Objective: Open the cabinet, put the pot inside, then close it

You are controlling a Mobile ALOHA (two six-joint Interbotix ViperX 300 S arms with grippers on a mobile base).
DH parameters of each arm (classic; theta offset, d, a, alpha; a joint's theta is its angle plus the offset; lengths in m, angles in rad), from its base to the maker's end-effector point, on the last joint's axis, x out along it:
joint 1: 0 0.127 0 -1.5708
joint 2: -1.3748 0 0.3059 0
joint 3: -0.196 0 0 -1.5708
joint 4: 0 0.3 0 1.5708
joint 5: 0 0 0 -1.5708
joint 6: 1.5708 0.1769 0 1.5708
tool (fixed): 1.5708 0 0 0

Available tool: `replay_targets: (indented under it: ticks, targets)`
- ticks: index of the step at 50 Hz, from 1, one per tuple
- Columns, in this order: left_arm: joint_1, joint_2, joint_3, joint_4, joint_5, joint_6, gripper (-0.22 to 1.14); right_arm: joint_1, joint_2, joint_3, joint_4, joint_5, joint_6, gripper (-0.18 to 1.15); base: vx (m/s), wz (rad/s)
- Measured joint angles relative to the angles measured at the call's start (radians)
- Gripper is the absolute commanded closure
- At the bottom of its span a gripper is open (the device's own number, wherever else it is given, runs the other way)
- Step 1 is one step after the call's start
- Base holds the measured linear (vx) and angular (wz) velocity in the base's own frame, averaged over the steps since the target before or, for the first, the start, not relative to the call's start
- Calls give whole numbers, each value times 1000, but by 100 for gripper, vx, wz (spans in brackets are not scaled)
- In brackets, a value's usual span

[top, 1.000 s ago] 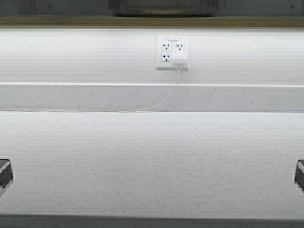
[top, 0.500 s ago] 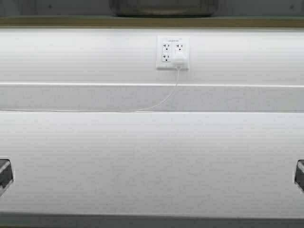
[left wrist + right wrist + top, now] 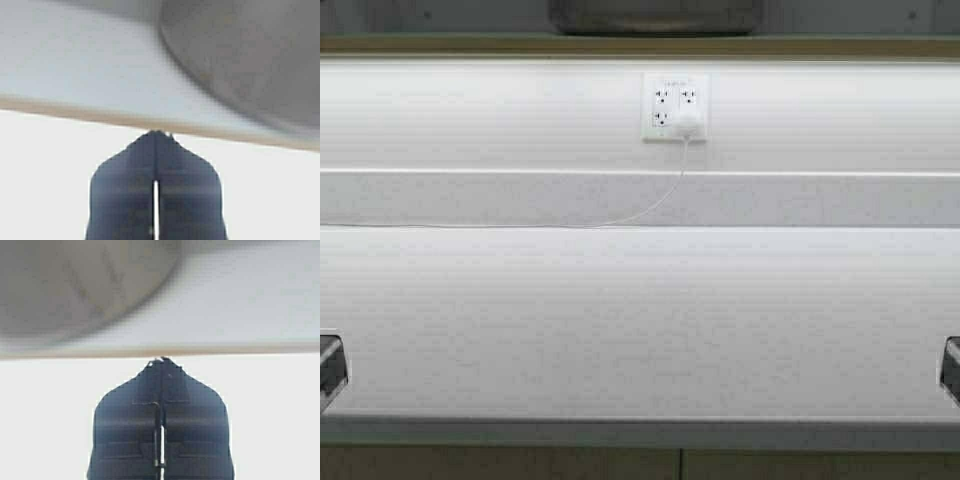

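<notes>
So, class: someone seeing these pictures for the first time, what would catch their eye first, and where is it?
Likely the white wall outlet high on the backsplash, a white cord trailing down and leftward from its plug. Next, the grey pot, cut off by the high view's top edge, on a shelf above. In each wrist view, the left tool and right tool are shut, pointing at the shelf edge.

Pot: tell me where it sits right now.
In the high view the pot sits at the top centre, cut off by the frame edge, on the ledge above the wall outlet.
</notes>
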Motion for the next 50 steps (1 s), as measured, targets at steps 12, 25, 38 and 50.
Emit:
replay_targets:
  ticks: [12, 25, 38, 50]
  targets:
    - [-3, -87, 51, 8, 80, 78, 88, 25, -21, 17, -12, 92, -52, 90, -23, -7]
    - [-5, -114, 52, 21, 123, 163, 88, 21, -28, 17, -14, 127, -71, 90, -20, -1]
    - [-3, -118, 54, 23, 135, 187, 88, 23, -31, 17, -14, 144, -81, 90, -21, 0]
    - [49, -120, 55, 23, 138, 186, 88, 29, -37, 6, -15, 179, -80, 90, -27, 4]
